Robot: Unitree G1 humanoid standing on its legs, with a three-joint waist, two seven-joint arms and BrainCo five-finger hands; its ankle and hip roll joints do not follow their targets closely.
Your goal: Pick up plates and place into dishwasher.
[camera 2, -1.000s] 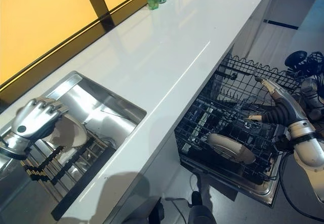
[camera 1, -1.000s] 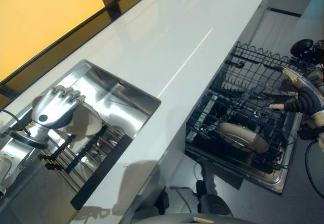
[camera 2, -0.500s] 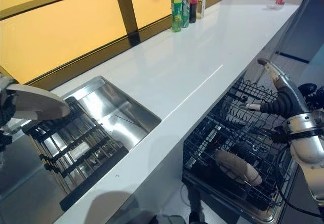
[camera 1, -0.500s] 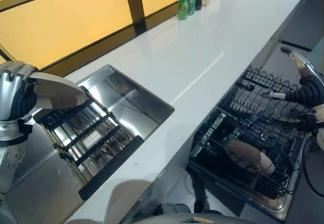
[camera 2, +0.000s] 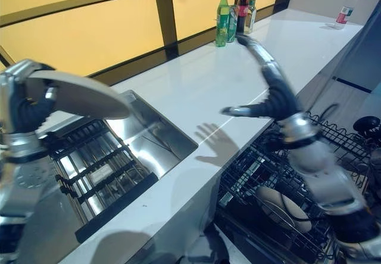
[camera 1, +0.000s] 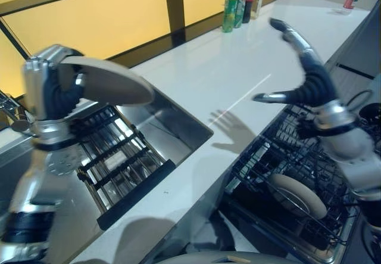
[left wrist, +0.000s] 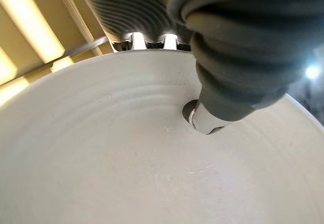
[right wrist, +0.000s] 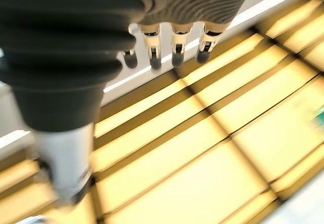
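My left hand (camera 1: 50, 91) is raised above the sink, shut on a pale beige plate (camera 1: 110, 82) that sticks out level toward the counter. In the left wrist view the thumb (left wrist: 223, 90) presses on the plate's face (left wrist: 126, 173). My right hand (camera 1: 306, 76) is lifted over the counter edge, open, fingers spread and holding nothing. Below it the dishwasher's black wire rack (camera 1: 280, 157) is pulled out with another plate (camera 1: 297, 195) standing in it.
A steel sink (camera 1: 172, 118) holds a black drying rack (camera 1: 119, 157). The white counter (camera 1: 220, 67) runs back to several bottles (camera 1: 241, 5) by the yellow window; a small bottle (camera 1: 350, 0) stands at the far right.
My left hand has lifted the plate higher and toward the middle. The right hand rose from over the dishwasher rack to above the counter edge. The camera also shifted.
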